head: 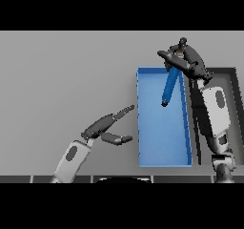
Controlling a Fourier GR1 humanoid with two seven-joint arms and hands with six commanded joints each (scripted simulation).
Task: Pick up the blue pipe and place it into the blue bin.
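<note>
Blue pipe tilted over the blue bin, upper end grasped by right robot hand at 1 o'clock, bin on grey counter, left robot hand released, fingers relaxed, at 7 o'clock beside bin.

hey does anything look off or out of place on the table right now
Nothing stands out. The right hand holds the blue pipe tilted over the blue bin, which sits square and intact. The left hand rests open beside it.

A bare workbench setting: plain grey table carrying a blue bin.
</note>
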